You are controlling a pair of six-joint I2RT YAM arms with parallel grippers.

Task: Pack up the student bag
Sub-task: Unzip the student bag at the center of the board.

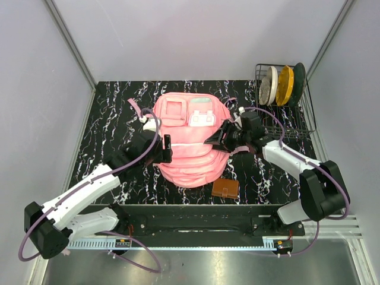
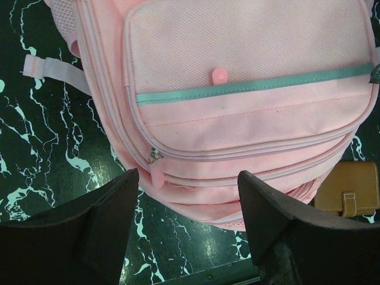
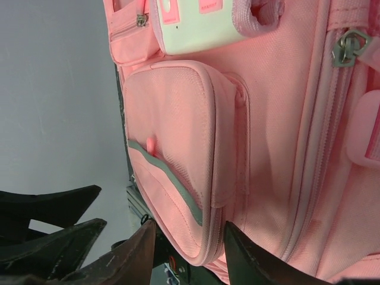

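Evidently between steps: the pink student bag (image 1: 189, 151) lies flat on the marbled table (image 1: 107, 119), left gripper spread empty at its side and right gripper holding the edge of its front pocket. Next likely needs a zip (image 2: 155, 155) opened for the brown wallet (image 1: 226, 189).

- No text, brand, number or sign could be read in any view.
- A white label (image 3: 196, 27) was seen on the student bag (image 1: 190, 157); pink marks were printed on it, but they were too blurred to be made out.
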